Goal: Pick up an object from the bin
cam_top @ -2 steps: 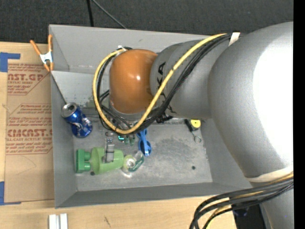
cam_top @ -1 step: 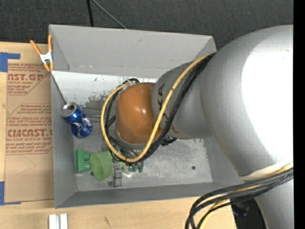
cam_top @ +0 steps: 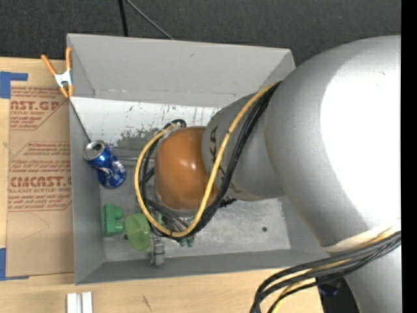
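The gripper (cam_top: 157, 252) hangs low in the grey bin (cam_top: 182, 64), below and right of the crushed blue can (cam_top: 104, 163), just beside a pale green round piece (cam_top: 137, 232) lying below that can next to a darker green block (cam_top: 112, 219), and whether it is spread or closed I cannot tell.

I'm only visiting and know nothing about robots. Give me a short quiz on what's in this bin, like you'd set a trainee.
1. True or false: the crushed blue can lies near the left wall of the bin.
2. Which thing lies nearest the gripper? A) the light green round piece B) the crushed blue can C) a red ball
3. Fill in: the cover on the robot's wrist is ____ in colour.

Key: 1 true; 2 A; 3 orange.
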You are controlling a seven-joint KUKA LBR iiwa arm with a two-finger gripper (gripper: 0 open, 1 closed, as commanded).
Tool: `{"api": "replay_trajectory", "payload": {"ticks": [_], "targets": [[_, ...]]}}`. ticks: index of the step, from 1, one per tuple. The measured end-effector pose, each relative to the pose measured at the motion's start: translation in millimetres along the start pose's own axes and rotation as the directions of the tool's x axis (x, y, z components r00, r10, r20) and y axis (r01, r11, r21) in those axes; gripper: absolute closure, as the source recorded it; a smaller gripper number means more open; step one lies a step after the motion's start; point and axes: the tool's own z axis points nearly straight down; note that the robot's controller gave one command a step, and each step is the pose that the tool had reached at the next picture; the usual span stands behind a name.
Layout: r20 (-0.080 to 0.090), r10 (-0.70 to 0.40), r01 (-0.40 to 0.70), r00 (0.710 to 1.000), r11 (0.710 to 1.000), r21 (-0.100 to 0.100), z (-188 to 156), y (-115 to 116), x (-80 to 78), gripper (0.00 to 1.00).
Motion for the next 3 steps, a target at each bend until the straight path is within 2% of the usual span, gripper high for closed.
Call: {"api": "replay_trajectory", "payload": {"ticks": [1,2,3], "targets": [[-0.004,0.001,-0.001,1.0,1.0,0.0,1,0,1.0,1.0],[0.005,-0.039,0.039,0.999,0.999,0.0,-117,12,-19.0,1.0],[0.004,-0.036,0.036,0.999,0.999,0.001,-168,5,-26.8,1.0]]}}
